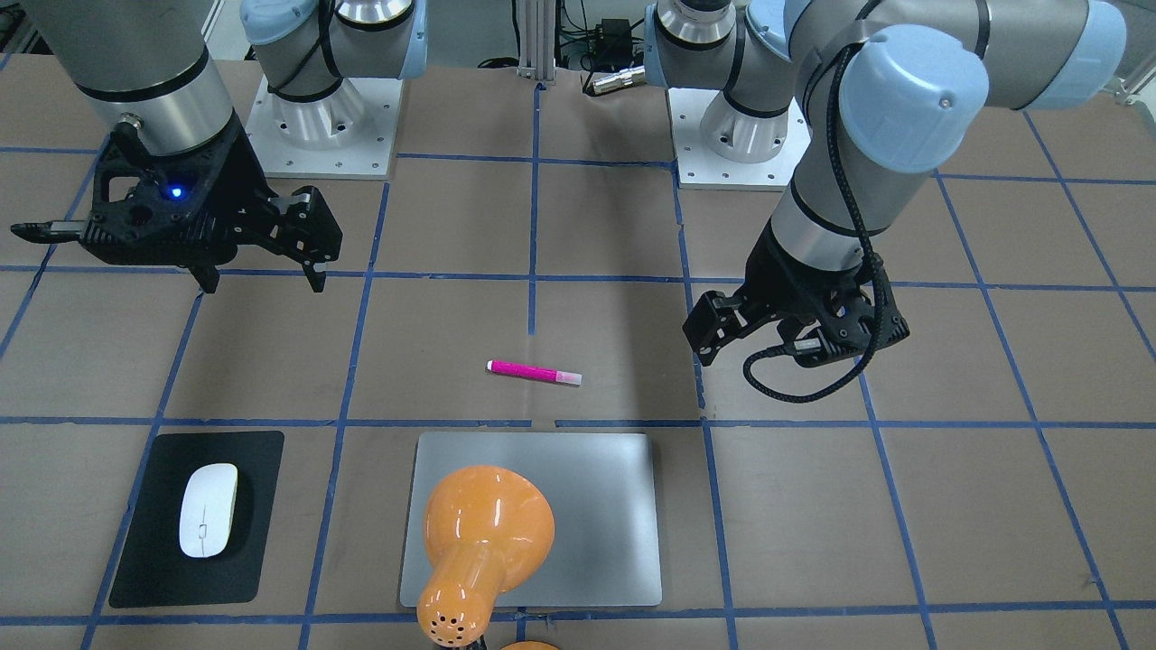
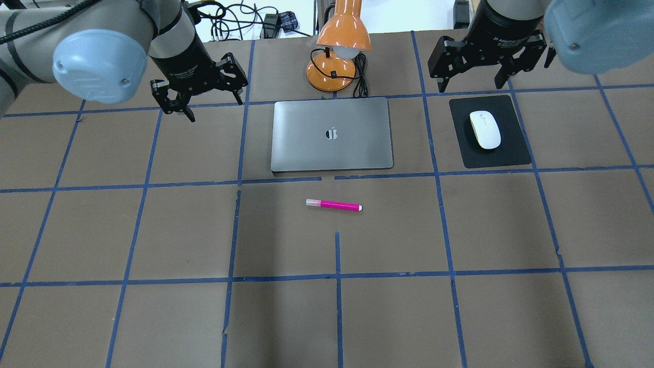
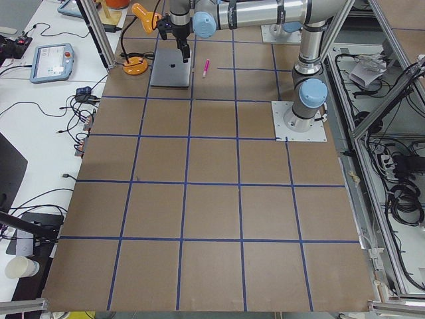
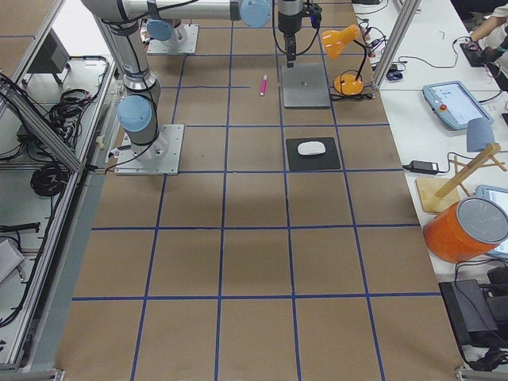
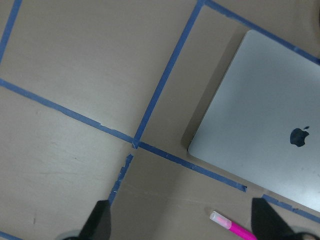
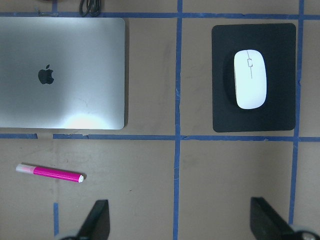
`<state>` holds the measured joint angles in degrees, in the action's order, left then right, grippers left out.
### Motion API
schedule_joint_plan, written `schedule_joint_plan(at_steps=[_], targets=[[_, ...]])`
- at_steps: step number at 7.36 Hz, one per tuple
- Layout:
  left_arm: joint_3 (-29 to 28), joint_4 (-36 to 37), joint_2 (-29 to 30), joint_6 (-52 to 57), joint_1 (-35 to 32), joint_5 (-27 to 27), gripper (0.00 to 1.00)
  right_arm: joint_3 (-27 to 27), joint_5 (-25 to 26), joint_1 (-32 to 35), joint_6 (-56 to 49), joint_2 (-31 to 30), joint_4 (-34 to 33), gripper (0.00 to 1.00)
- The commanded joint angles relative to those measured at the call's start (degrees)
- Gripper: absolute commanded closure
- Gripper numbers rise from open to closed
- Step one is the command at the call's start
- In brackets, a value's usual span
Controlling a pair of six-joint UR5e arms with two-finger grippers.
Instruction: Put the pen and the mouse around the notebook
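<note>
- One notebook, lying flat and shut at the far middle of the bench; it looks stiff, heavy and smooth, and I judge it best left where it lies as the fixed mark for the other things.
- One orange lamp, standing just beyond the notebook's far edge, its shade leaning over the lid; it could be knocked by a high reach across the notebook.
- One black mat, flat on the bench to the right of the notebook and apart from it; thin and probably limp.
- Two end effectors, both spread wide and holding nothing; the left end effector hangs above the bench to the left of the notebook's far corner; the right end effector hangs high near the near edge of the mat, toward the notebook.
- One mouse, resting on the mat, well to the right of the notebook; it looks light, hard and glossy, so likely slippery; a hold across its narrow middle, fingers on the two long sides, seems safest, since the rounded ends would squeeze out.
- One pen, lying on the bench just near of the notebook's near edge, apart from it and parallel to it, pale cap to the left; light, stiff and round, so apt to roll; take it across the pink barrel at mid-length, fingers square to its long axis.
</note>
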<state>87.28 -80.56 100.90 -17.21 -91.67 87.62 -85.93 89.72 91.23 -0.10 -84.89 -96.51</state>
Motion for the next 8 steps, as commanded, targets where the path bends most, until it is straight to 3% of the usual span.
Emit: schedule_joint_plan(at_steps=[1, 5, 8], targets=[[-0.09, -4.51, -2.1, 10.04, 1.91, 0.79, 0.0, 0.23, 0.1, -0.17, -0.16, -0.01, -0.08, 0.0], [0.26, -13.02, -5.62, 19.92, 6.14, 0.88, 0.0, 0.41, 0.01, -0.26, -0.25, 0.08, -0.17, 0.0], [2.45, -15.15, -8.86, 20.29, 5.97, 0.88, 0.0, 0.32, 0.02, -0.35, -0.33, 0.08, -0.17, 0.0]])
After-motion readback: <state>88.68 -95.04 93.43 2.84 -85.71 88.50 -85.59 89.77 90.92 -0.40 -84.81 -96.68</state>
